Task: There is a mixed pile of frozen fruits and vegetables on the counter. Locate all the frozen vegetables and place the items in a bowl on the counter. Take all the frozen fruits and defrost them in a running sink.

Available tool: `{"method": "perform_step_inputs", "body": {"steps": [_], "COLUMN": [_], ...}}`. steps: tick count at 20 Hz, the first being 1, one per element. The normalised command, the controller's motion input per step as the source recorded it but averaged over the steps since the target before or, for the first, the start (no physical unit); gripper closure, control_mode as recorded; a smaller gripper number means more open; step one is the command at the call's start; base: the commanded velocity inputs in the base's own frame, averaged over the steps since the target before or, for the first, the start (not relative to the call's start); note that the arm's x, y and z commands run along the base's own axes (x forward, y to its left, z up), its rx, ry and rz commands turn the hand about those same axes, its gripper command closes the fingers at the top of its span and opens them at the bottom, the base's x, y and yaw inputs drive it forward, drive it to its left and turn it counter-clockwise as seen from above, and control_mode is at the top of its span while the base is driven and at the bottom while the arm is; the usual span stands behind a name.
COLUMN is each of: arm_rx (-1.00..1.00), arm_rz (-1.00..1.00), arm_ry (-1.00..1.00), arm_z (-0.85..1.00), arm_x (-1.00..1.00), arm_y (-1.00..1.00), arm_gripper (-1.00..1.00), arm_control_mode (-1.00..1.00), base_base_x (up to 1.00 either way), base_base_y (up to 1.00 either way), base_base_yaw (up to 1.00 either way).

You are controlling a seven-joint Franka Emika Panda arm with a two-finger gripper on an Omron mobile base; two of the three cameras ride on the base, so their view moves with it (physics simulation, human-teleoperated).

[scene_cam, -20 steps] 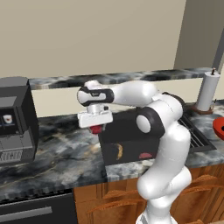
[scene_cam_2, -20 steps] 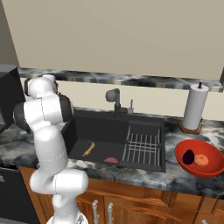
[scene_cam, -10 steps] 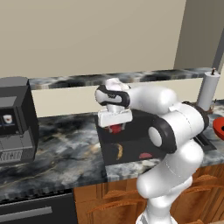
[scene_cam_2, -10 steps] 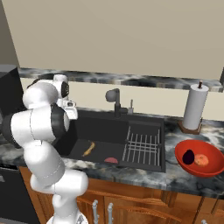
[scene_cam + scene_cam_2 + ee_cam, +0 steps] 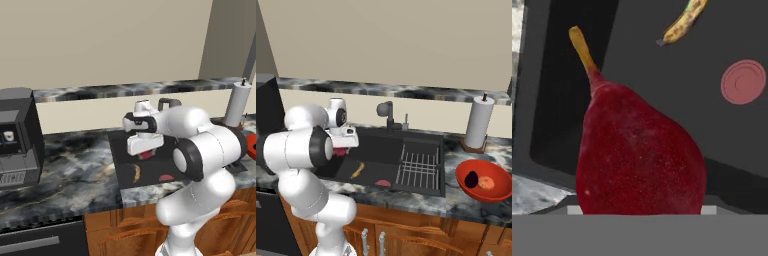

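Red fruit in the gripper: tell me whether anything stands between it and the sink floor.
Nothing visible does. The red fruit hangs in the gripper over the left part of the sink. Below it lies bare dark basin; the banana and the pinkish disc lie off to one side.

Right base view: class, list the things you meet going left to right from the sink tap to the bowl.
Tap → dish rack in the sink → paper towel roll → red-orange bowl holding the aubergine then the orange-red piece.
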Motion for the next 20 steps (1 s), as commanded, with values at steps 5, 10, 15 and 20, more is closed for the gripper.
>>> {"method": "perform_step_inputs", "body": {"steps": [5, 10, 15, 20], "arm_rx": [0.0, 0.0, 0.1, 0.1], "arm_rz": [-0.01, -0.06, -0.11, -0.16], "arm_ry": [-0.23, -0.2, -0.01, 0.01], "arm_z": [-0.64, -0.64, -0.65, -0.67], "arm_x": [0.2, 0.2, 0.26, 0.35], "arm_y": [-0.25, -0.15, -0.3, -0.4], "arm_gripper": [1.0, 1.0, 1.0, 1.0], "arm_control_mode": [-1.0, -1.0, -1.0, -1.0], "base_base_x": [0.0, 0.0, 0.0, 0.0], "base_base_y": [0.0, 0.0, 0.0, 0.0], "base_base_yaw": [0.0, 0.0, 0.0, 0.0]}}
